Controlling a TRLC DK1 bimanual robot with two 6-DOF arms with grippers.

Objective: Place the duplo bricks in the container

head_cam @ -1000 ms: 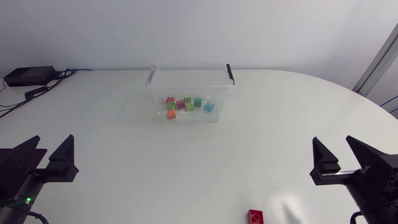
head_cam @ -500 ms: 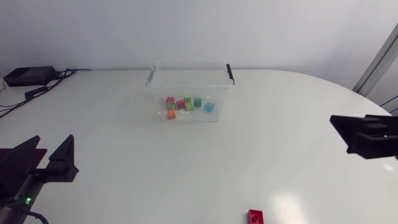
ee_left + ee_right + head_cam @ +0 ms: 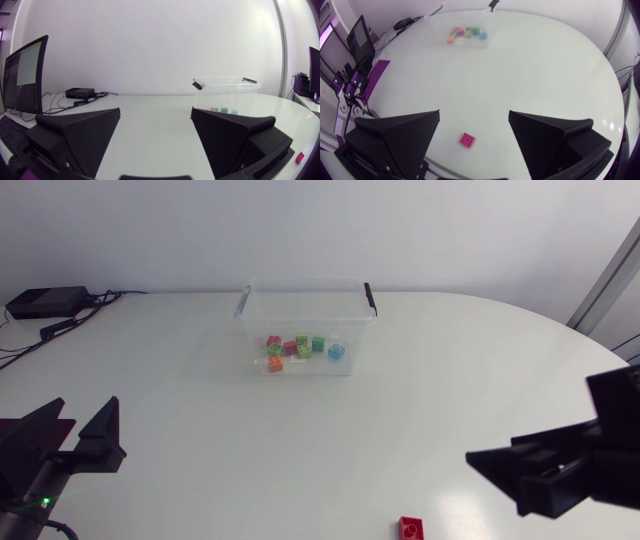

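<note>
Evidently gripped nothing with the right end effector point(image 3: 474, 114), fingers spread wide; saw the small red plastic duplo brick point(image 3: 467, 141) just ahead between them, well apart from the clear plastic container point(image 3: 350, 345).

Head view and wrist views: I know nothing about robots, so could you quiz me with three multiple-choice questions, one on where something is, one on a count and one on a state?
1. The red brick lies:
A on the bare table, outside the container
B inside the container
C in the left arm's jaws

2. Bricks outside the container:
A none
B one
C four

3. The right arm's jaws are:
A shut on a brick
B shut on the container's rim
C open, holding nothing

Answers:
1. A: it sits alone near the table's front edge.
2. B: only the red one is out.
3. C: the right wrist view shows them wide apart above the table.
</note>
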